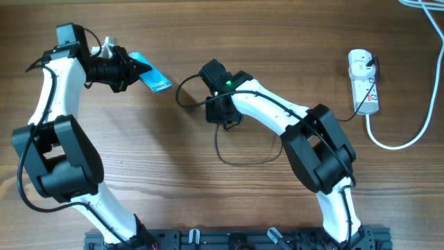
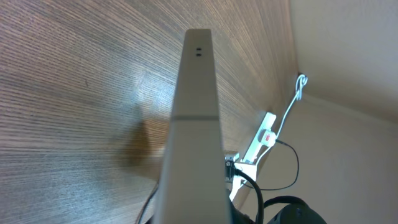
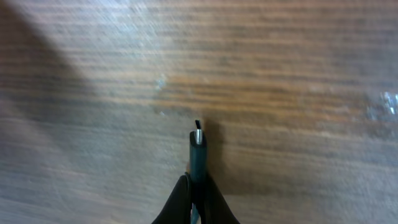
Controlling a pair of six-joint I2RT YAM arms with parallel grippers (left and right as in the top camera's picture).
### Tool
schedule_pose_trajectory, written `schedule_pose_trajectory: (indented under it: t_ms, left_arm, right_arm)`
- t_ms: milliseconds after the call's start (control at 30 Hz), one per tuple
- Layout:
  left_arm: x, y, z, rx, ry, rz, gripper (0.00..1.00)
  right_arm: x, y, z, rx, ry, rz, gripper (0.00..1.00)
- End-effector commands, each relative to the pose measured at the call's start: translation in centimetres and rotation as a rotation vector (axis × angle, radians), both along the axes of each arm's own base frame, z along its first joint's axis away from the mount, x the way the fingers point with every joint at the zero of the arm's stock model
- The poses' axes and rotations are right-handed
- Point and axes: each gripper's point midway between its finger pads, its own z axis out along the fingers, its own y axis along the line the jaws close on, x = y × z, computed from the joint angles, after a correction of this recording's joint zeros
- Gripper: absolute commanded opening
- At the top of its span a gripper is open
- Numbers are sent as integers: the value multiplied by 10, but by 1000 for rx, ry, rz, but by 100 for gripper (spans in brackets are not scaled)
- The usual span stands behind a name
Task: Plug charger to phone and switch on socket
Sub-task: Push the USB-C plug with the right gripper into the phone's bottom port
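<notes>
The left hand [image 1: 133, 69] is clamped on the phone [image 1: 154, 79], held over the bench [image 1: 208, 28]. The right hand [image 3: 197, 183] pinches the charger [image 3: 197, 148] near its tip. The socket [image 1: 363, 80] lies at far right.

In the black left gripper [image 1: 137, 69] the phone [image 1: 153, 79] glows pale blue and teal, the charger [image 3: 198, 152] in the right gripper [image 3: 197, 183] is black with a silver tip, and well off to that gripper's right the socket [image 1: 363, 82] is white with red marks, on the streaky brown table [image 1: 173, 184].
</notes>
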Motion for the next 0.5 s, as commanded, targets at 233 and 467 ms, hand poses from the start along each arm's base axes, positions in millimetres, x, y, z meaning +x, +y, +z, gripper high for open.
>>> schedule_pose_trajectory:
  t_ms: [233, 467]
  left_arm:
    - [1, -4, 18, -19, -53, -26, 4]
    - [-2, -22, 42, -145, -170, -128, 4]
  right_arm:
    - [16, 38, 87, 409, -130, 346, 4]
    - [-5, 45, 165, 734, -129, 484, 4]
